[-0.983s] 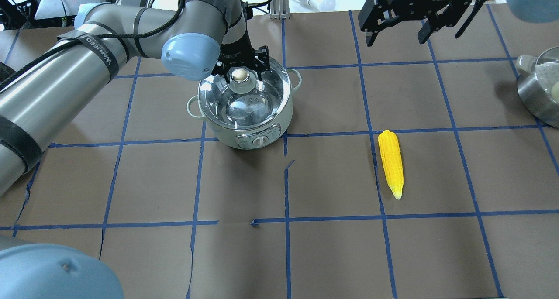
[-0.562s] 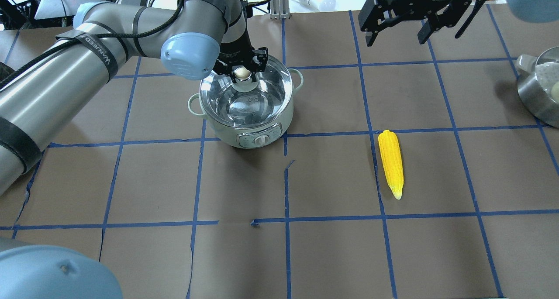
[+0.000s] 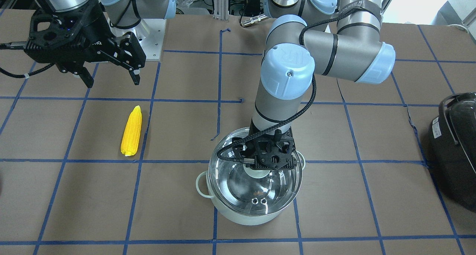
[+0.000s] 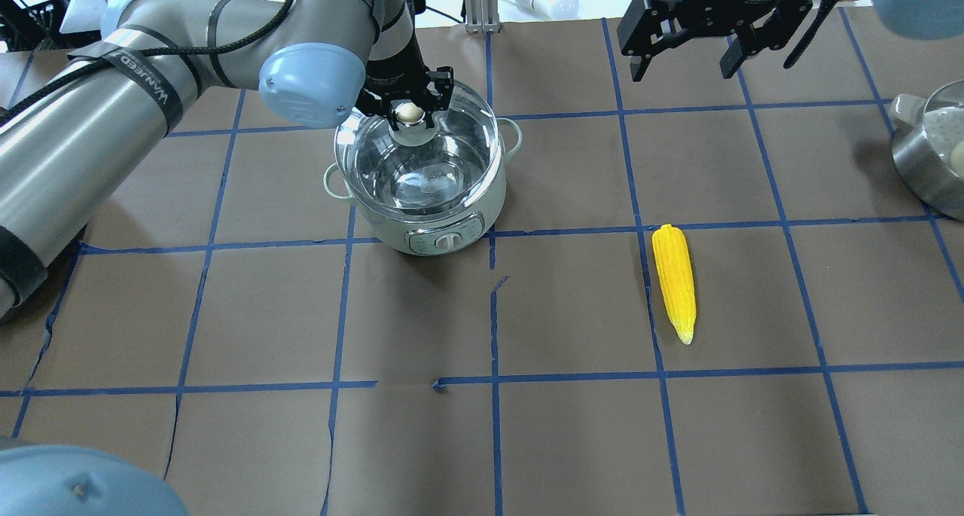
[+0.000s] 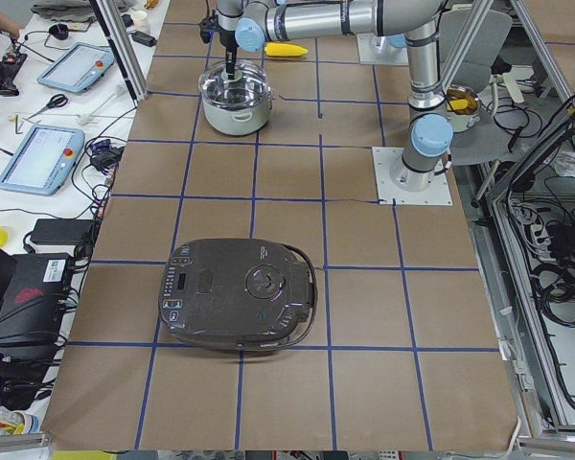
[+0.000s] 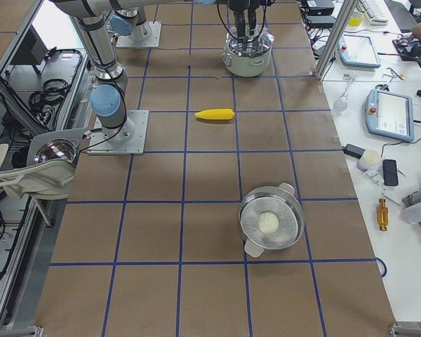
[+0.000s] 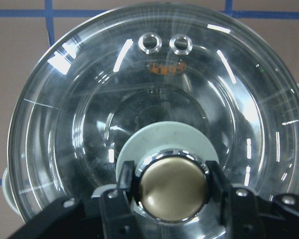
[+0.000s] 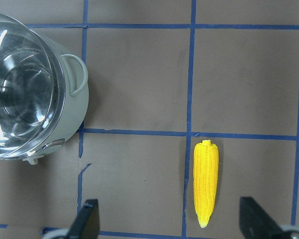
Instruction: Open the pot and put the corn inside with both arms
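Observation:
The mint-green pot (image 4: 444,233) stands left of the table's centre. My left gripper (image 4: 409,113) is shut on the round knob (image 7: 172,189) of the glass lid (image 4: 418,166). It holds the lid slightly raised and offset over the pot, as the front view also shows: lid (image 3: 256,190), pot (image 3: 241,217). The yellow corn (image 4: 673,281) lies flat on the table to the pot's right. It also shows in the front view (image 3: 131,131) and the right wrist view (image 8: 206,184). My right gripper (image 4: 681,60) is open and empty, high above the table beyond the corn.
A black appliance with a handle (image 3: 455,150) sits far out on my left side. An open steel pot with a pale round thing inside stands at the right edge. Blue tape lines grid the brown table cover (image 4: 572,441).
My left gripper, holding the knob, has moved up and away from me, and the lid has come up and shifted with it. The right gripper and the corn have not moved.

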### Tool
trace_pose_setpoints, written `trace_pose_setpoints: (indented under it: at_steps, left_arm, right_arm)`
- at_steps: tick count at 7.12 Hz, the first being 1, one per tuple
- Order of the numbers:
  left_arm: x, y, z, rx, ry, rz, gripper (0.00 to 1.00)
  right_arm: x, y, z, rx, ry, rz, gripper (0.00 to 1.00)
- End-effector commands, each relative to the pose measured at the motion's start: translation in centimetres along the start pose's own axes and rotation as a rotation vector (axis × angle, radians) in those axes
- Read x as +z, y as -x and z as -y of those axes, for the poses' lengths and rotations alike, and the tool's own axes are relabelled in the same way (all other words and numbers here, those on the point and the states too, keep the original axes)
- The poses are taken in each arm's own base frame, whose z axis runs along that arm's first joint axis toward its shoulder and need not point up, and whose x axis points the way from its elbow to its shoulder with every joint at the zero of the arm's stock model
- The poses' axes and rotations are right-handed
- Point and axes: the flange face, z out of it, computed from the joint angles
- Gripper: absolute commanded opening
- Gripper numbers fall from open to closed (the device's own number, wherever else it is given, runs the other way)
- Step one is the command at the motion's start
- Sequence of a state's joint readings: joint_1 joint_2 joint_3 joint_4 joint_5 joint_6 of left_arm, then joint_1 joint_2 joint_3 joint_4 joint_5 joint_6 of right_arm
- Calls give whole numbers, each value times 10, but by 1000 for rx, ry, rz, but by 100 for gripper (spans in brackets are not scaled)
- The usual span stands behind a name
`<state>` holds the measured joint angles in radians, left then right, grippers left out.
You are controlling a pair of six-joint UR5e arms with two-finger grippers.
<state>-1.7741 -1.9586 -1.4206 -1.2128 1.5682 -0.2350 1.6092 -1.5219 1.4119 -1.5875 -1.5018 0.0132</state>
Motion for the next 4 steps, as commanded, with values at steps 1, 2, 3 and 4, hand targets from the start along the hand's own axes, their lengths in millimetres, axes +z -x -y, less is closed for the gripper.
trace_pose_setpoints:
  at_steps: [1, 2, 3, 4]
  left_arm:
    - [-42, 64, 0, -72, 21, 21, 38]
    - [-49, 115, 6, -87, 53, 39, 38]
    - [-55, 165, 8, -89, 69, 43, 38]
    - [-53, 220, 8, -48, 83, 44, 38]
  right_arm:
    - [0, -2, -1, 32, 4, -18, 100]
    - [-1, -2, -2, 51, 6, -20, 100]
    - [-1, -2, -1, 56, 6, -19, 100]
    - [1, -3, -1, 64, 15, -21, 100]
